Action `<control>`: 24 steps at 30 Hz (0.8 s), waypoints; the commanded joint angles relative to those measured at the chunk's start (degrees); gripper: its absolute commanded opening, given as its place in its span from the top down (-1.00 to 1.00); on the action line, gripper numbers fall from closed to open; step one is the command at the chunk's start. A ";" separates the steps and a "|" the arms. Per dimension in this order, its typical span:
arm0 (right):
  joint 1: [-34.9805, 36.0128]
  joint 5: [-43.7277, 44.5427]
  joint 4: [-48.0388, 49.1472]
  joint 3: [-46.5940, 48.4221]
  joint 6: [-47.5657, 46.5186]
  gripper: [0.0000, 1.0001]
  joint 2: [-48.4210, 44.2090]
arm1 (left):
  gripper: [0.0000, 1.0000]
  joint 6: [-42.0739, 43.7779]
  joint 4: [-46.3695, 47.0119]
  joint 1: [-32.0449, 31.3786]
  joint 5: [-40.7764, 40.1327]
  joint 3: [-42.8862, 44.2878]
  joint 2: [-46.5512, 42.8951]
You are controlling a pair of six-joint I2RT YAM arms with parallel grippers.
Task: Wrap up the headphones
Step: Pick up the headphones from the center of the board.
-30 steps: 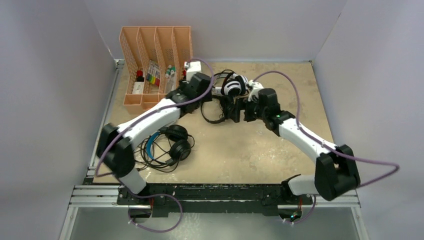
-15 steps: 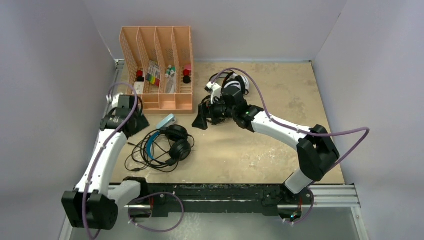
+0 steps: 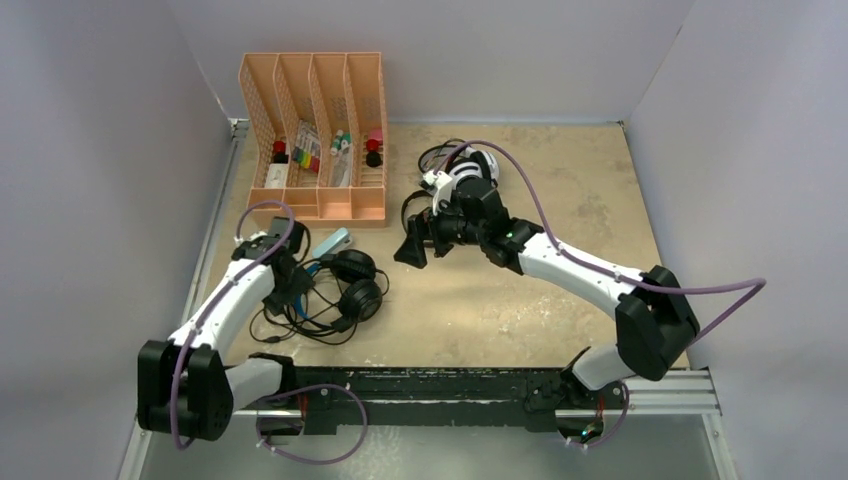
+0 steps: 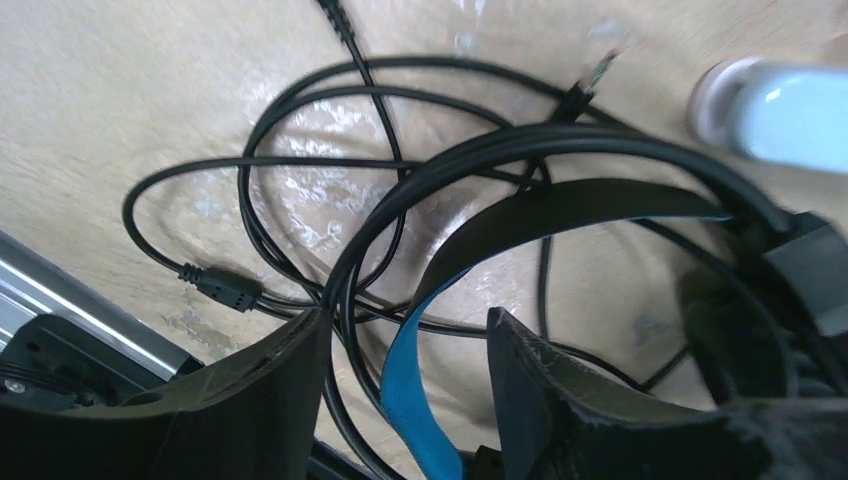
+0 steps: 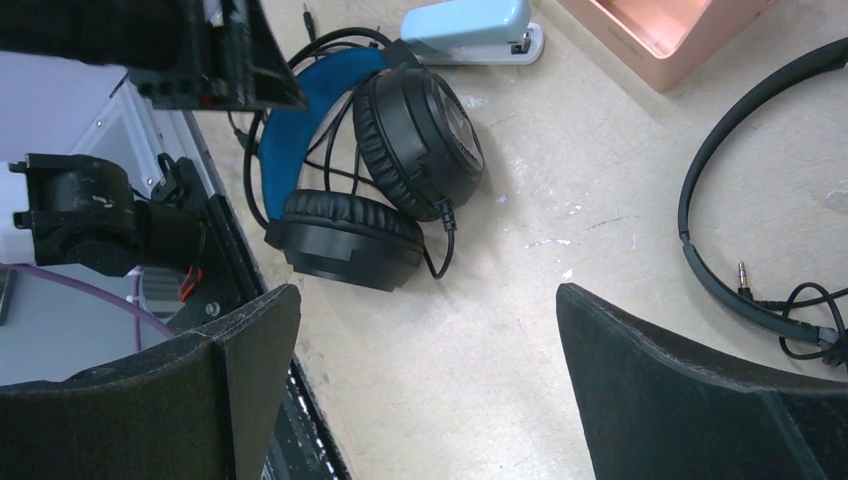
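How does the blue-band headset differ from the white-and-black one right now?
Colour: the blue-band headset has black cups and a blue band; the white-and-black headset shows white on its cups.
Place: the blue-band headset lies near-left; the white-and-black headset sits far-centre.
Contact: the left gripper straddles the blue-band headset's band, jaws apart; the right gripper, open and empty, is off the white-and-black headset.
Shared: both have black cables in loose loops.

Three headphones [image 3: 345, 285] [image 3: 470, 166] [image 5: 684, 225], one stapler [image 3: 332, 243], one organizer [image 3: 365, 212]
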 commanded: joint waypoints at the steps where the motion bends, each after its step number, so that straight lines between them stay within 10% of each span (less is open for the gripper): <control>1: -0.20 -0.56 4.17 -0.84 -0.60 -0.98 -3.25 | -0.19 -6.82 1.70 -4.23 -1.64 -1.57 4.01; 8: -0.20 0.66 4.03 -1.71 -0.79 -0.98 -5.13 | -0.22 -11.76 6.67 -5.00 0.09 -7.80 6.55; 18: -0.47 3.45 1.76 -1.57 -1.39 -0.98 -5.03 | 1.00 -11.47 -0.30 -9.33 -3.40 -1.59 -1.38; 24: -0.58 4.47 -0.23 -0.07 -1.86 -0.98 -4.89 | 1.00 -3.54 -3.49 -9.85 -1.45 7.40 -5.28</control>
